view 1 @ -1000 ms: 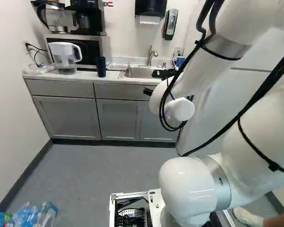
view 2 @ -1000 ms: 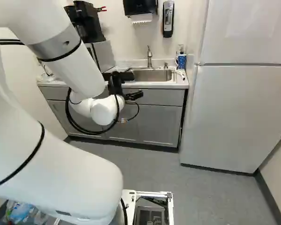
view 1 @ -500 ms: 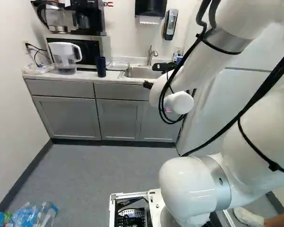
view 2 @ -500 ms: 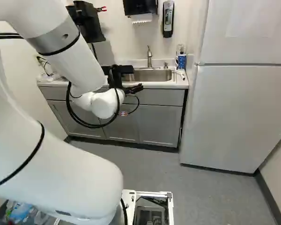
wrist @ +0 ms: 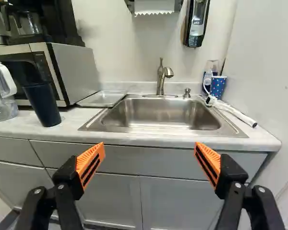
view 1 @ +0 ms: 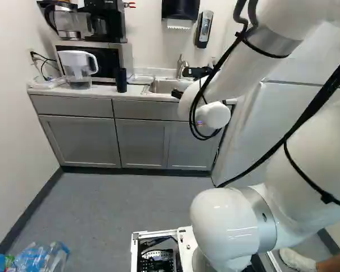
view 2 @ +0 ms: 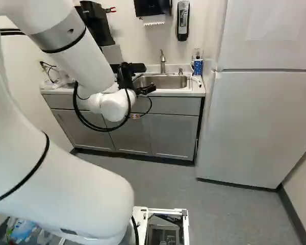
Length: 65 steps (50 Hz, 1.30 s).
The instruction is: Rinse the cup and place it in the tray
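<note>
- One dark blue cup (wrist: 46,108) stands on the bench (wrist: 19,127), ahead of the claw (view 2: 146,89), beyond its left finger
- Shallow tray (wrist: 103,98) beside the sink (wrist: 158,115)
- Claw released, fingers wide apart
- Dotted blue cup (wrist: 218,87) past the sink, ahead, toward the claw's right

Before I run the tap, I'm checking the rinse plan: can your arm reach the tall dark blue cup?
Probably yes: the black tool is open and empty, and the cup stands near the front of the white counter, with nothing before it.
</note>
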{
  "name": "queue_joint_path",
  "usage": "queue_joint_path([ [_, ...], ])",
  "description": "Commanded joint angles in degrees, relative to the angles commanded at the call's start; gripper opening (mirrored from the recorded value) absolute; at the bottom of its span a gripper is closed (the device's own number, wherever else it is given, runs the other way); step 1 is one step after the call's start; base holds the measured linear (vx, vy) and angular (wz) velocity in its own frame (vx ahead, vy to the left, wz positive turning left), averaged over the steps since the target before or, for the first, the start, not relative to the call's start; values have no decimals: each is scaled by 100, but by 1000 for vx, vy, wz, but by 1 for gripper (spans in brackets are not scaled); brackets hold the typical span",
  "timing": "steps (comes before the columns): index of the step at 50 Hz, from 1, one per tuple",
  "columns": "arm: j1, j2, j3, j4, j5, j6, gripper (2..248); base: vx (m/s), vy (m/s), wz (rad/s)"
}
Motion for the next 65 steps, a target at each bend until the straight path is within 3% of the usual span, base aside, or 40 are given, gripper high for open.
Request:
queue_joint_path([
  [65, 9, -265, -1075, 0, -569, 0, 247, 0, 0, 0],
])
